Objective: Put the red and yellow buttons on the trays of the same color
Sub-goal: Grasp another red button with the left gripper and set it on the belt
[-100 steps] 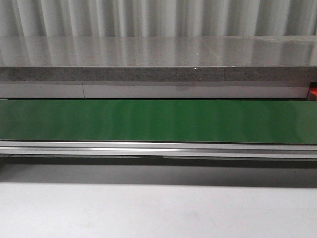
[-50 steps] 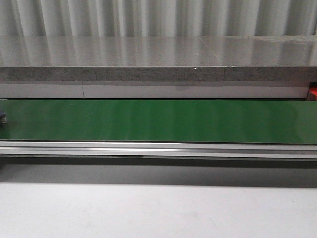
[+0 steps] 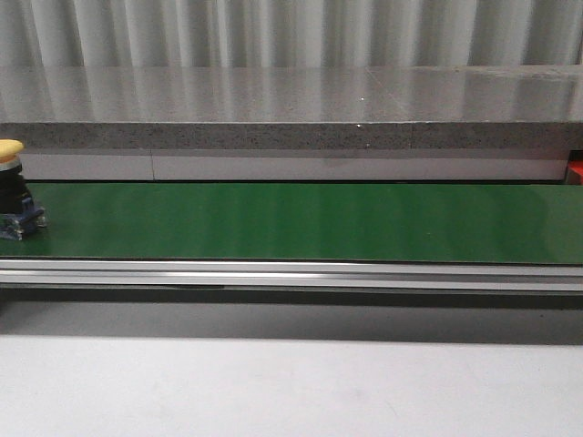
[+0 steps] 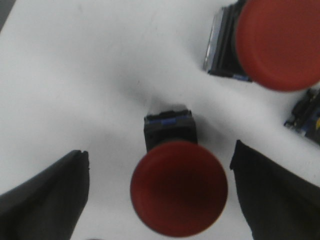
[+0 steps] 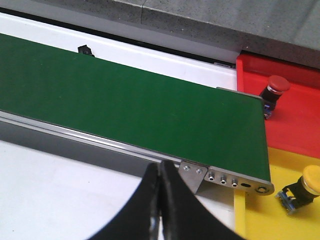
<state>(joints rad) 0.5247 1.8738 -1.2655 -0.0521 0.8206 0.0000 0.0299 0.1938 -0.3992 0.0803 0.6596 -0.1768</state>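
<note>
Riding the far left end of the green belt (image 3: 301, 221) in the front view, a yellow button (image 3: 13, 189) stands upright on its dark body, partly cut by the frame edge. Neither arm shows in that view.

At the left wrist, the left hand (image 4: 159, 200) hangs with its fingers (image 4: 45, 200) spread wide apart over a white worktop (image 4: 75, 75). A red button (image 4: 175, 180) stands upright between them, touching neither finger, its cap toward the camera. A second red button (image 4: 270, 40) stands near it, and a bit of a dark, blue-edged part (image 4: 306, 115) shows just beside that one.

At the right wrist, the right hand (image 5: 160, 200) has its fingers pressed together, holding nothing. Past the belt's end, a red tray (image 5: 300, 125) holds a red button (image 5: 272, 95) standing upright, and the adjoining yellow tray (image 5: 260, 200) holds a yellow button (image 5: 305, 187) lying tilted.
</note>
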